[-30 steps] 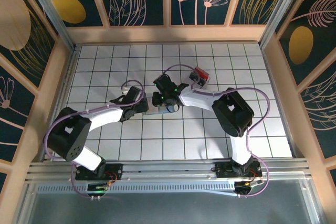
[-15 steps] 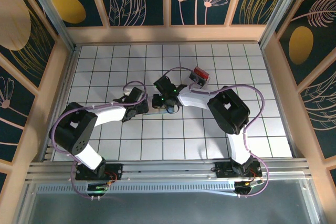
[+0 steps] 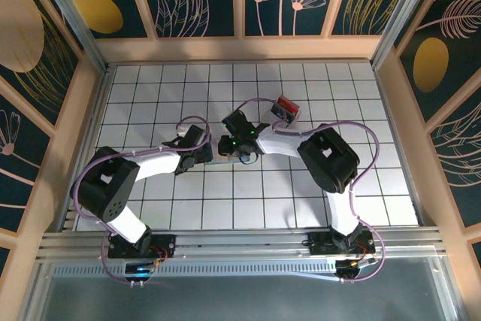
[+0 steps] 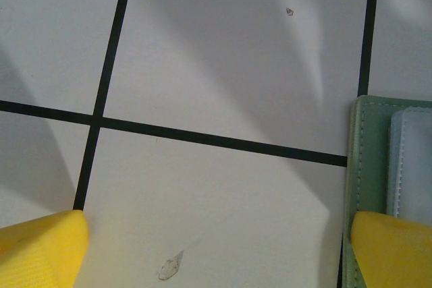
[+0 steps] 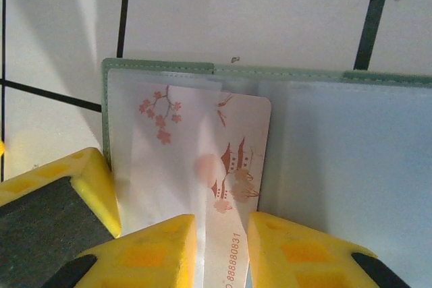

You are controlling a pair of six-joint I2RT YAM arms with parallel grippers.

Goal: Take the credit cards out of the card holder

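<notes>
- both elbows have shifted since a second ago: the left arm's big joint has drawn in toward the middle of the table, and the right arm's has edged the same way, while the two wrists stay close together over the same central tiles.
- over the last half second almost nothing has changed in the top view.
- left gripper (image 3: 207,157) stands wide open. in its own wrist view (image 4: 216,251) the two yellow fingers (image 4: 40,247) sit at opposite lower corners with bare white tile (image 4: 223,79) and black grout lines between them.
- the right-hand one of those fingers lies over the near corner of the card holder (image 4: 378,166), whose green stitched edge and pale grey-blue inner panel show at the frame's right side.
- right gripper (image 3: 234,148) is low over the card holder (image 3: 242,158), jaws only a narrow gap apart.
- in the right wrist view (image 5: 221,251) the card holder (image 5: 337,160) lies open and flat on the tiles, green rim around two pale panels.
- a credit card (image 5: 196,160), white with pink blossom and pagoda print, sits on the left panel; its lower edge with printed digits runs into the gap between the yellow fingers.
- whether the fingers actually pinch the credit card cannot be told.
- another yellow finger (image 5: 54,214) with a dark grey pad rests at the holder's lower left edge.
- a clear box (image 3: 286,108) with red and black contents sits well apart, farther back on the right.
</notes>
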